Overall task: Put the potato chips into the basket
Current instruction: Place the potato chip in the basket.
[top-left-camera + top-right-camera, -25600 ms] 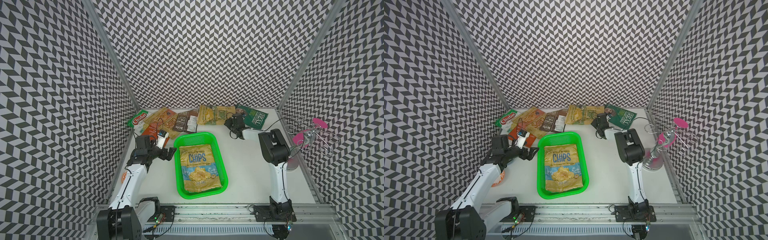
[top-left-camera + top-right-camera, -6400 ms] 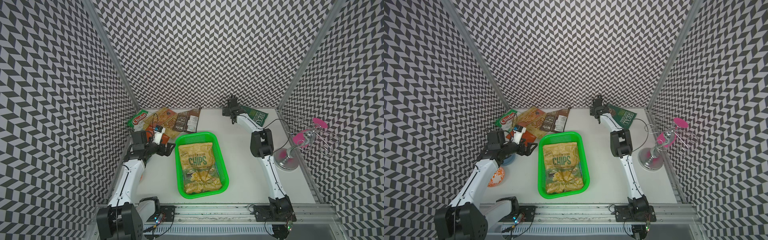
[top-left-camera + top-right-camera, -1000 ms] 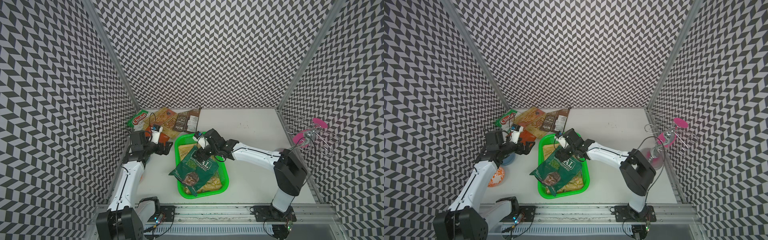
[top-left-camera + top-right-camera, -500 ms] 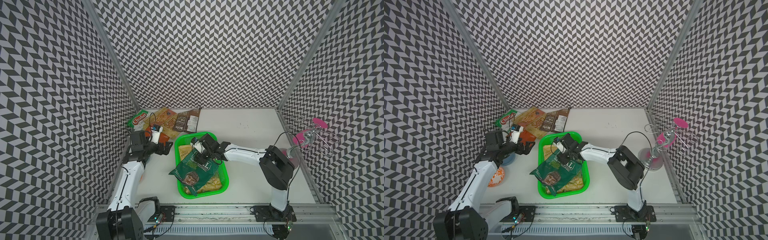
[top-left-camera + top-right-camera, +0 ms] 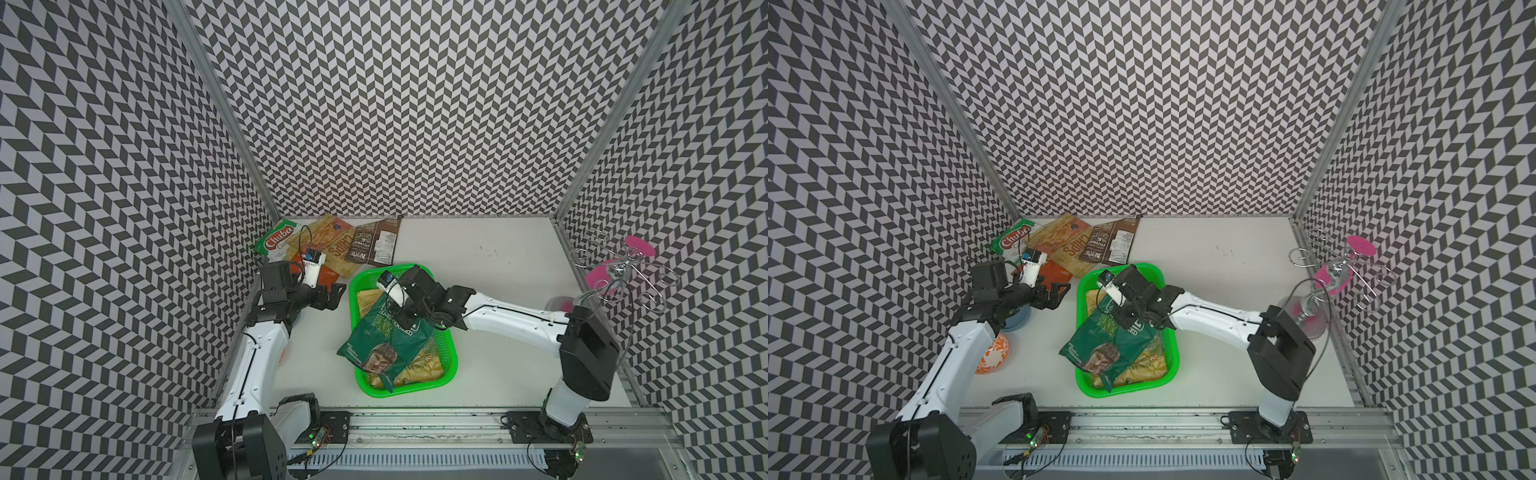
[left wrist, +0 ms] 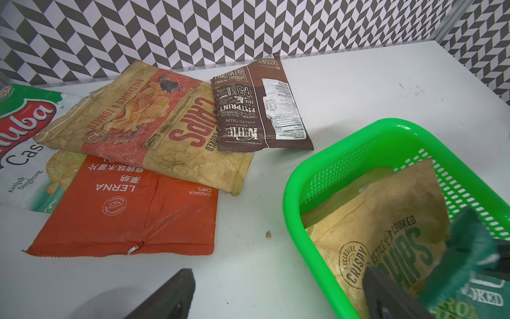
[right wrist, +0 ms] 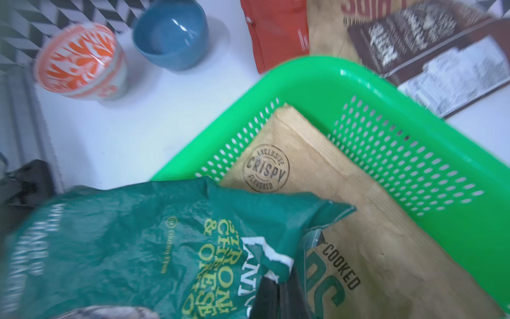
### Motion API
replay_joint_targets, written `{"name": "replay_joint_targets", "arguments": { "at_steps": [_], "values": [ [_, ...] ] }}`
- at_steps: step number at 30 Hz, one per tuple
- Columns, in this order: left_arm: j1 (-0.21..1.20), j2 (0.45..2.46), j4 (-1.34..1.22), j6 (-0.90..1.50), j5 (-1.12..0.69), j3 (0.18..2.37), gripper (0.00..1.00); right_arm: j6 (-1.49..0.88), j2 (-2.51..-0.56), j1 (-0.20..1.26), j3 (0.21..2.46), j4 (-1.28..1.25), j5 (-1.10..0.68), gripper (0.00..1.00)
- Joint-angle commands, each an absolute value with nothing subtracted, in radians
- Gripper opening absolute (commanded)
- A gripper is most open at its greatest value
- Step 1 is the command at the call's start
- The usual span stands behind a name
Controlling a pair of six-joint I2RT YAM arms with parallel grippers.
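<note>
The green basket (image 5: 451, 353) (image 5: 1173, 353) stands mid-table with a tan CHIPS bag (image 5: 419, 365) (image 7: 358, 221) lying in it. A dark green bag (image 5: 386, 349) (image 7: 124, 243) is held above the basket, and its lower part hangs over the basket's left rim. My right gripper (image 5: 401, 309) (image 7: 271, 290) is shut on this bag's crumpled upper edge. My left gripper (image 5: 332, 293) (image 6: 278, 298) hovers open and empty just left of the basket. More potato chips lie at the back left: Chuba (image 5: 278, 241), tan CHIPS (image 5: 328, 245), brown Kettle (image 5: 374, 245) and an orange bag (image 6: 124, 210).
A blue bowl (image 5: 1017, 320) and an orange-patterned cup (image 5: 992, 353) sit by the left arm near the left wall. A wire stand with pink discs (image 5: 615, 274) is at the right edge. The patterned walls close in three sides.
My right gripper has taken hold of the upper part of the dark green bag and gone from open to shut. The bag has moved from the back right of the table to over the basket; my left arm has stayed about put.
</note>
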State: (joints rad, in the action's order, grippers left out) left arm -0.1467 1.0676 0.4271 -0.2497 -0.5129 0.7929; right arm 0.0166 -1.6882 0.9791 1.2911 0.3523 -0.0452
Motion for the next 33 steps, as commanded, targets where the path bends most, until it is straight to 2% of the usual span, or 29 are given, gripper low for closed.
{"name": "replay_joint_targets", "arguments": {
  "at_steps": [1, 4, 12, 24, 33],
  "values": [
    [-0.153, 1.069, 0.416, -0.259, -0.528, 0.793, 0.99, 0.044, -1.581, 0.995, 1.281, 0.296, -0.034, 0.04],
    [-0.153, 1.073, 0.416, -0.26, -0.528, 0.793, 0.99, 0.056, -1.508, 1.002, 1.267, 0.279, -0.044, 0.0],
    [-0.153, 1.072, 0.416, -0.26, -0.529, 0.793, 0.99, 0.12, -1.326, 1.041, 1.224, 0.246, -0.076, 0.0],
    [-0.153, 1.071, 0.418, -0.258, -0.532, 0.795, 0.99, 0.233, -1.304, 1.119, 1.295, 0.476, 0.116, 0.0],
    [-0.153, 1.072, 0.42, -0.258, -0.534, 0.797, 0.99, 0.259, -1.289, 1.189, 1.352, 0.585, 0.193, 0.0]
  ]
}}
